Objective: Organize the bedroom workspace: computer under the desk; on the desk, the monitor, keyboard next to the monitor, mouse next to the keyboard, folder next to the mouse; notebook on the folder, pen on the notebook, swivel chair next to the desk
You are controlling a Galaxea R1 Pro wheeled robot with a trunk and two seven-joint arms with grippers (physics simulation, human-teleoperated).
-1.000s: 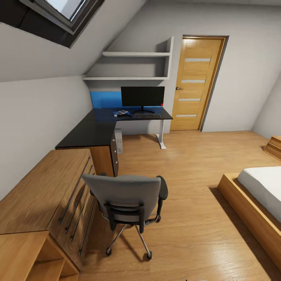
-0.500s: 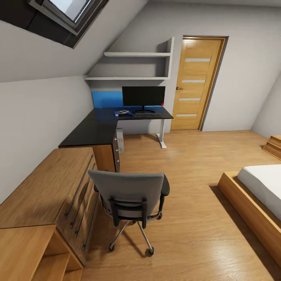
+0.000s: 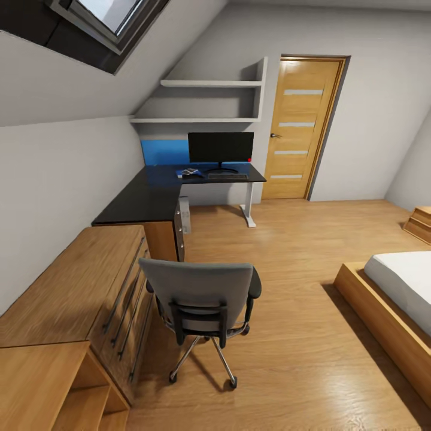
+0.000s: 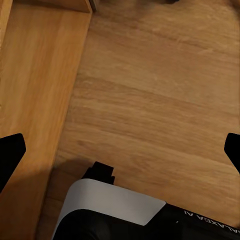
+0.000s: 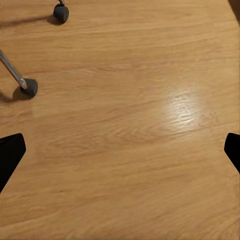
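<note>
Chair: the swivel chair [image 3: 200, 311] stands well short of the worktop [image 3: 155, 194], its back to us, so the seat is hidden and I cannot see any folder.
Worktop: the monitor [image 3: 221, 147] is up, the keyboard [image 3: 227, 176] just in front of it, small items [image 3: 190, 173] beside, too small to name.
Computer: the tower [image 3: 182, 215] sits under the worktop.
Claws: left claw [image 4: 120, 150] and right claw [image 5: 120, 150] both spread wide, empty, over the floor [image 3: 287, 251].
Left to do, I'd judge: folder, notebook, pen, chair.

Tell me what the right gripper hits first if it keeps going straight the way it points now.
Most likely the wooden floor: the right gripper, jaws open and empty, points down at bare boards. The swivel chair and its caster lie off to one side of that line, though depth is hard to judge.
</note>
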